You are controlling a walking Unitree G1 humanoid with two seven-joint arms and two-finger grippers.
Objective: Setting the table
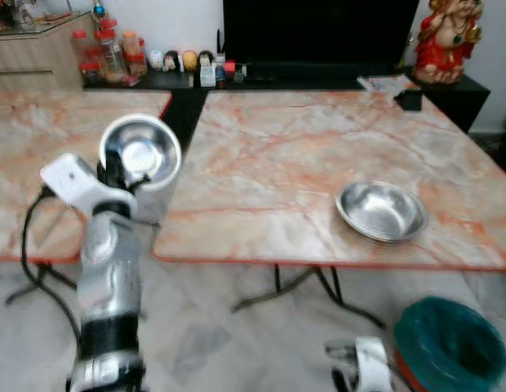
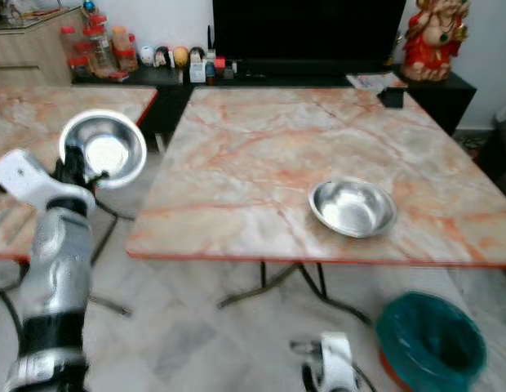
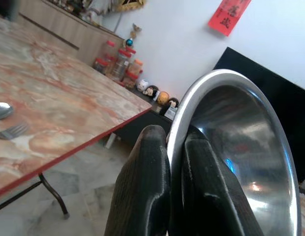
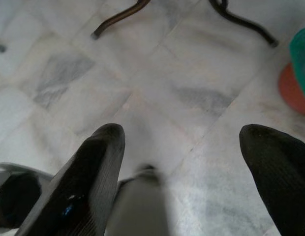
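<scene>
Two steel bowls: one [image 1: 140, 153] held up by the left tool [image 3: 174, 162], one [image 1: 381, 211] sitting on the right worktop [image 1: 302, 155]. Two marble-patterned worktops, the other [image 1: 41, 139] on the left. One fork [image 3: 11, 131] lies there. One green bin [image 1: 447, 343] on the floor. One red figurine [image 1: 446, 39] at the back.

Right claw [image 4: 192, 162]: fingers spread wide apart, nothing between them, pointing down at the floor.
Fingers [image 4: 88, 172]: two, black, ribbed, one at each side.
Floor [image 4: 157, 78]: pale marble tiles with grey veining.
Bench legs [image 4: 241, 22]: dark curved metal feet resting on the tiles.
Bin [image 4: 302, 54]: teal, on an orange-red base, at the edge.
Between the fingers: a blurred pale grey shape, not identifiable.
</scene>
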